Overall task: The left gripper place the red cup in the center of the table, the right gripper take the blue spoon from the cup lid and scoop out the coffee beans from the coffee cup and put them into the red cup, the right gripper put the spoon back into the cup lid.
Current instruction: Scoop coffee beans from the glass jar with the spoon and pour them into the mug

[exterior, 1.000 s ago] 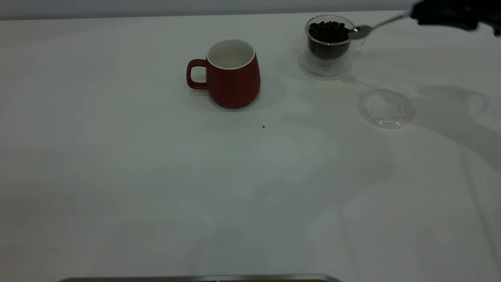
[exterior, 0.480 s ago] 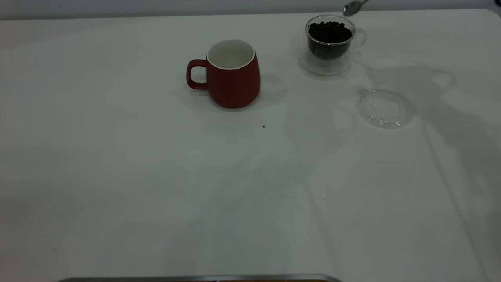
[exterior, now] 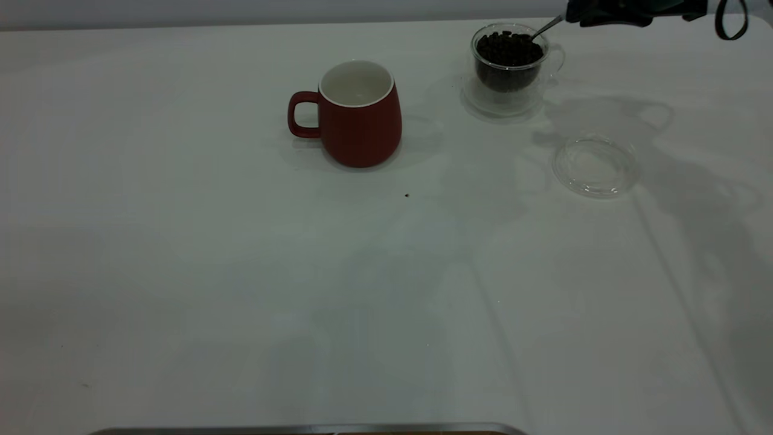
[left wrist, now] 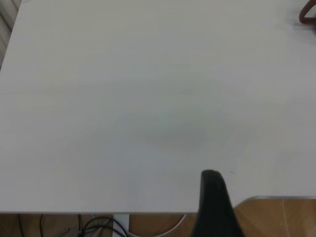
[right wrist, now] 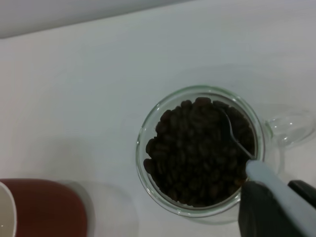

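Note:
The red cup (exterior: 361, 118) stands upright near the middle of the table (exterior: 241, 272), handle to the left, white inside empty. The clear coffee cup (exterior: 510, 66) stands at the back right, full of coffee beans (exterior: 507, 48). My right gripper (exterior: 604, 12) is at the top right edge, shut on the blue spoon (exterior: 546, 27). The spoon's neck runs down into the beans and its bowl is buried among them (right wrist: 224, 123). Its pale blue handle (right wrist: 276, 190) sits between my fingers. The empty cup lid (exterior: 596, 165) lies right of the cups. Only one left fingertip (left wrist: 212, 182) shows.
One stray bean (exterior: 406, 195) lies on the table in front of the red cup. The table's near edge (left wrist: 148, 212) shows in the left wrist view, with wood floor and cables beyond it. A metal strip (exterior: 302, 430) runs along the bottom edge of the exterior view.
The spoon was beside the coffee cup's rim, then rose above it, and now dips into the beans. My right gripper has come back into view at the top right.

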Action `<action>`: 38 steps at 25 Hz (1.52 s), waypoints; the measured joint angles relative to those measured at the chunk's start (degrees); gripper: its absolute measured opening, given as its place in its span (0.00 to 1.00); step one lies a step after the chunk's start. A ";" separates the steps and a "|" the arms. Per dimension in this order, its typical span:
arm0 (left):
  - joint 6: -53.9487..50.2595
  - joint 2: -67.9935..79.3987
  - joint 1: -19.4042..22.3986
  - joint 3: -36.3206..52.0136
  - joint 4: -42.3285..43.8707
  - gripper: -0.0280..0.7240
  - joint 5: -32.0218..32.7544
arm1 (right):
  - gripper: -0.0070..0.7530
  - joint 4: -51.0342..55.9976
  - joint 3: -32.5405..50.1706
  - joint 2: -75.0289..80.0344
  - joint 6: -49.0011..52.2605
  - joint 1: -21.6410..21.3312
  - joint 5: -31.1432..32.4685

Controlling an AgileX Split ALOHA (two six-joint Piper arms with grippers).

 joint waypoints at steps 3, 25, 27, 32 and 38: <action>0.00 0.00 0.00 0.00 0.00 0.80 0.00 | 0.16 0.19 -0.15 0.94 0.39 0.07 0.10; -0.14 0.00 0.00 0.00 0.00 0.80 0.00 | 0.15 0.14 -0.43 7.71 14.13 -8.30 20.55; -0.14 0.00 0.00 0.00 0.00 0.80 0.00 | 0.15 0.14 -0.49 8.66 14.34 -9.09 22.83; -0.14 0.00 0.00 0.00 0.00 0.80 0.00 | 0.15 -0.04 -0.49 9.10 14.54 -10.36 26.69; -0.08 0.00 0.00 0.00 0.00 0.80 0.00 | 0.15 -0.10 -0.55 9.10 14.54 -11.40 29.94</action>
